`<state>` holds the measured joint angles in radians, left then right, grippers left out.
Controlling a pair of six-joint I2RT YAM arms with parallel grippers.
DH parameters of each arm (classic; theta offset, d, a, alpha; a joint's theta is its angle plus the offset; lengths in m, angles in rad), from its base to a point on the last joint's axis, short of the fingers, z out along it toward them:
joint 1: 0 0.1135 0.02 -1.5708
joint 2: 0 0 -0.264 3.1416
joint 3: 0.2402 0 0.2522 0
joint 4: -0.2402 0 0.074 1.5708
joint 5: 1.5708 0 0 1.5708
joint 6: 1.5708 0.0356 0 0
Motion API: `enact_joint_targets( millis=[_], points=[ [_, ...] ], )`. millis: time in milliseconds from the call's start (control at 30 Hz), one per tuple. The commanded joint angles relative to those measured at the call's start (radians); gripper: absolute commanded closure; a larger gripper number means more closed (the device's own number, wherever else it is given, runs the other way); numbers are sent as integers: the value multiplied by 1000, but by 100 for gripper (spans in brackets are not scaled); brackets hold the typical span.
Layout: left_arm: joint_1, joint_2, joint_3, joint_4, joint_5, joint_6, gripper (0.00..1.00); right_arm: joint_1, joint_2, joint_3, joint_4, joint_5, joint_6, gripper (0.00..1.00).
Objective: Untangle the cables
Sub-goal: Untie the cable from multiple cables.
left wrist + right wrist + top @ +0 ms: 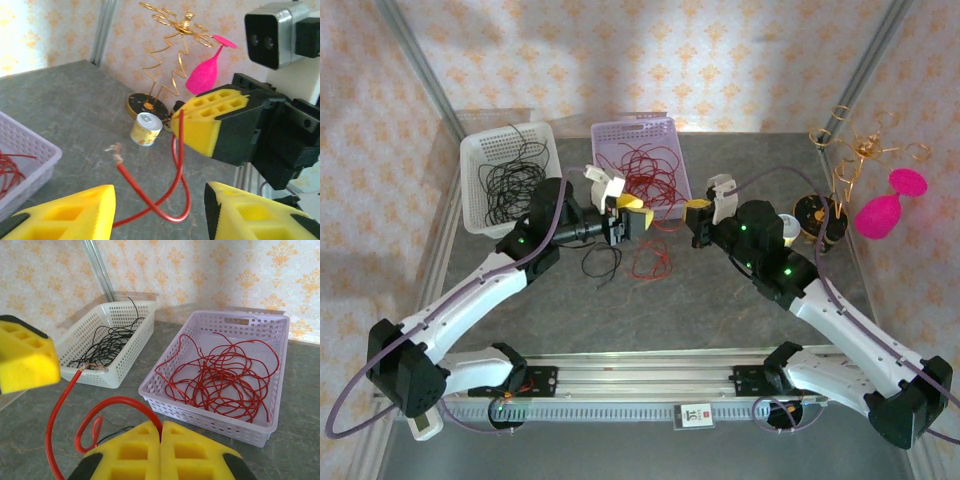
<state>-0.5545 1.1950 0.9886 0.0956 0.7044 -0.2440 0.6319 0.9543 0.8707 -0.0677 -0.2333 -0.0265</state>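
Note:
A red cable (pixel 117 400) arches up out of my right gripper (pixel 161 432), whose yellow pads are shut on it. Its frayed end (pixel 118 162) hangs free, and its loop (pixel 134 185) hangs ahead of the fingers of my left gripper (pixel 159 200), which stands open and pinches nothing. The two grippers (pixel 632 215) (pixel 698 210) face each other above mid-table. Below them a red cable (pixel 650 262) and a thin black cable (pixel 600 265) lie loose on the table. More red cables (pixel 225 375) fill the lilac basket (pixel 210 422); black cables (pixel 100 352) lie in the white basket (pixel 107 377).
Both baskets (pixel 470 165) (pixel 672 130) stand at the back. At the right are a gold wire stand (pixel 850 150), a pink glass (pixel 885 205) and a small printed can (pixel 145 128). A metal rail (pixel 650 375) runs along the near edge.

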Motion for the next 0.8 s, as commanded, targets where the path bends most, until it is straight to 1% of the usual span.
enact_joint_targets(
  millis=[0, 67, 167, 233, 333, 367, 400, 500, 600, 633, 767],
  points=[
    [-15, 27, -10, 60, -22, -98, 59, 0, -5, 37, 2, -11, 12, 100],
    [-18, 46, -1, 39, -61, -137, 60, 1, -4, 37, 3, -11, 13, 100],
    [-24, 60, -10, 51, -124, -195, 54, -1, -3, 36, 7, -14, 14, 100],
    [-35, 69, -13, 71, -124, -216, 53, 0, -3, 33, 11, -18, 16, 100],
    [-64, 87, 8, 84, -119, -224, 53, 1, -5, 28, 14, -21, 19, 100],
    [-74, 93, 16, 94, -120, -233, 55, 0, -3, 26, 14, -23, 19, 100],
    [-80, 100, 22, 101, -120, -245, 60, 0, -3, 23, 17, -24, 19, 100],
    [-92, 106, 38, 117, -140, -267, 81, 0, -6, 10, 24, -17, 24, 100],
    [-100, 82, 51, 97, -195, -263, 96, 0, -7, -4, 25, 4, 37, 100],
    [-102, 72, 57, 84, -218, -259, 100, 0, -8, -10, 23, 21, 45, 97],
    [-109, 36, 97, 8, -262, -229, 100, -1, -19, -46, 25, 101, 79, 78]
  ],
)
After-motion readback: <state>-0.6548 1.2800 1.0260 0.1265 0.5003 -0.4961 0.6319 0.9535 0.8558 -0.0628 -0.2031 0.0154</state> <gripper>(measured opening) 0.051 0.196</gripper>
